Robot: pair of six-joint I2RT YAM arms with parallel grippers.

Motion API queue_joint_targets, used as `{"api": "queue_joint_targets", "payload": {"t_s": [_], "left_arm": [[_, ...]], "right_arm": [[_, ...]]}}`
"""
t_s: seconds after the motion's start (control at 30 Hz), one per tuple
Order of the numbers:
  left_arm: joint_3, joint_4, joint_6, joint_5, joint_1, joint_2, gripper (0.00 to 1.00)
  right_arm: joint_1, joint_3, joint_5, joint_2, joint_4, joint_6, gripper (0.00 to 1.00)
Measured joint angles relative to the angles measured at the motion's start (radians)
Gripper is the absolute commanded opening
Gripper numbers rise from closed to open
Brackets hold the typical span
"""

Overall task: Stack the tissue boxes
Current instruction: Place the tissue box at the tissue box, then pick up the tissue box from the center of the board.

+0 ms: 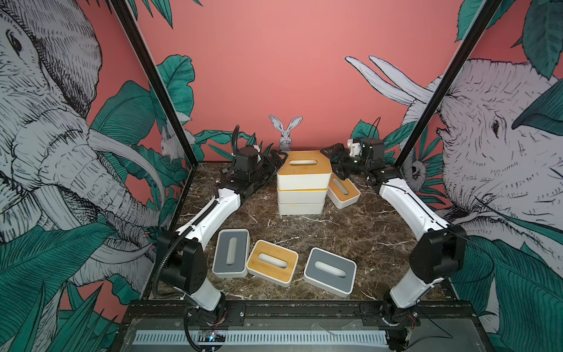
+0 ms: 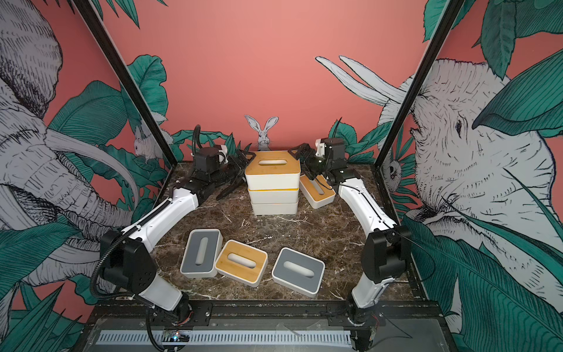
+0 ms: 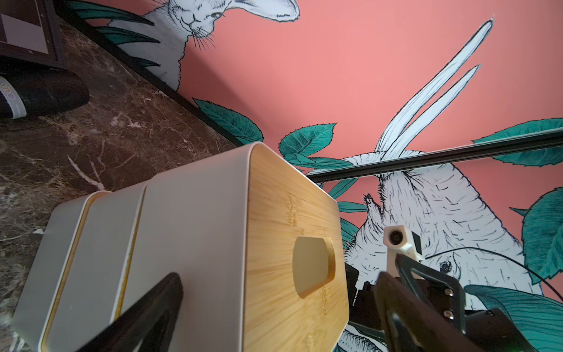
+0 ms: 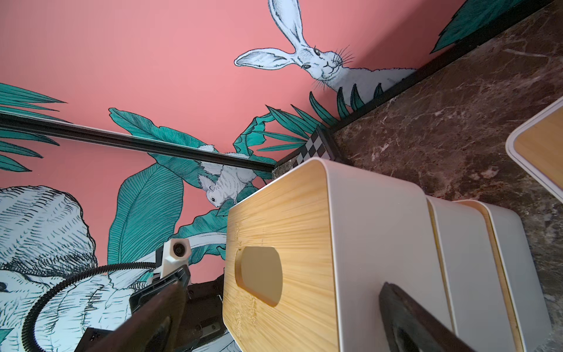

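Observation:
A stack of three large white tissue boxes stands at the back centre, and its top box has a bamboo lid. My left gripper is open at that box's left end, one finger beside the white wall and the other clear of the lid. My right gripper is open at the right end in the same way, with a finger by the wall. A small bamboo-lidded box lies right of the stack. Near the front lie a grey box, a bamboo box and another grey box.
A checkered chessboard case lies behind the stack by the back wall, and it shows dark-framed in the left wrist view. A thick black object with a pale band lies beside it. Black frame posts flank the marble table.

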Motion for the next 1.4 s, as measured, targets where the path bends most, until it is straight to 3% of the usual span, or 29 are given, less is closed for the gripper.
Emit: {"api": "queue_joint_targets", "payload": {"t_s": [0.53,0.9,1.17,1.4], "left_arm": [[0.019,-0.062,0.027,0.0,-0.012,-0.018,1.0],[0.097,-0.228,0.147,0.027,0.11,-0.213,1.0],[0.097,-0.41,0.286,0.033,0.16,-0.346,0.99],[0.046,-0.539,0.387,0.028,0.17,-0.419,1.0]], "right_arm": [[0.002,-0.045,0.055,-0.068,-0.061,-0.009,0.99],[-0.061,0.016,0.061,-0.107,-0.159,-0.063,0.99],[-0.088,0.015,0.097,-0.177,-0.309,-0.164,0.99],[-0.134,-0.02,0.249,-0.25,-0.521,-0.326,0.99]]}}
